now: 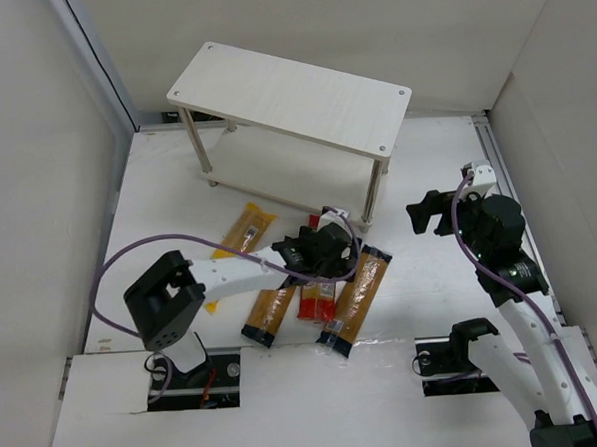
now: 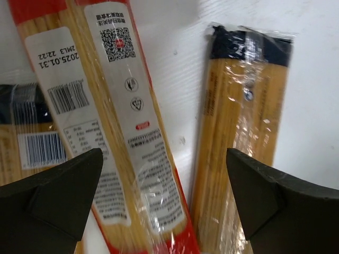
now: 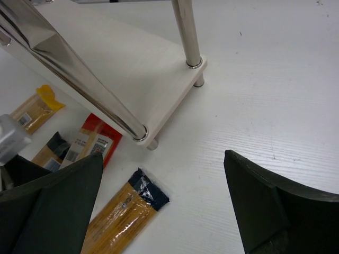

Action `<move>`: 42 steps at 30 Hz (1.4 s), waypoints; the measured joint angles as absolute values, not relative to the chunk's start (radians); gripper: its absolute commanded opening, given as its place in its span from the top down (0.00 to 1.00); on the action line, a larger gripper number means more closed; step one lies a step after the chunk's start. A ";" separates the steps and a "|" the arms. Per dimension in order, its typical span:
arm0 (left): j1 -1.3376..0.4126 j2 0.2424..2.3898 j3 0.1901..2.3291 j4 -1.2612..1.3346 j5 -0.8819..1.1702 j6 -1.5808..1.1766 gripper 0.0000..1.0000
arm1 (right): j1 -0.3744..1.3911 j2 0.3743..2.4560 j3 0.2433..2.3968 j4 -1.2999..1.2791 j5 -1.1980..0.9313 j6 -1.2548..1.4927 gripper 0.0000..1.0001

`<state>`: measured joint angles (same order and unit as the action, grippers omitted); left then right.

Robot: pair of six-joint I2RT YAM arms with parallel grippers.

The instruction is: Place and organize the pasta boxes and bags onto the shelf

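The shelf stands at the back, both boards bare. In front of it lie a yellow bag, a clear spaghetti bag, a red-and-orange box and a second clear bag. My left gripper hovers open over the red box and the right clear bag, holding nothing. My right gripper is open and empty, raised to the right of the shelf. Its view shows the shelf's lower board, the red box and a clear bag.
White walls enclose the table on the left, back and right. The shelf's metal legs stand close to the far ends of the packs. A purple cable loops from the left arm. The yellow bag lies apart, to the left.
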<state>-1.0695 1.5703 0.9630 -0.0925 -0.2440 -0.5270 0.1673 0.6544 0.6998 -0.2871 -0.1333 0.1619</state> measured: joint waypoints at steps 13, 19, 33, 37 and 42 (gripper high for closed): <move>-1.069 1.689 1.007 -0.195 -0.360 -0.647 0.00 | 0.172 0.654 0.700 -0.287 -0.112 0.162 0.00; -1.074 1.678 0.968 -0.217 -0.361 -0.696 0.00 | 0.172 0.654 0.700 -0.287 -0.112 0.162 0.00; -1.131 1.816 1.135 -0.297 -0.434 -0.696 1.00 | 0.172 0.654 0.700 -0.286 -0.113 0.162 0.00; -1.131 1.803 1.129 -0.318 -0.459 -0.719 1.00 | 0.172 0.648 0.700 -0.286 -0.113 0.162 0.00; -1.131 1.696 1.064 -0.422 -0.525 -0.765 1.00 | 0.172 0.642 0.700 -0.285 -0.113 0.162 0.00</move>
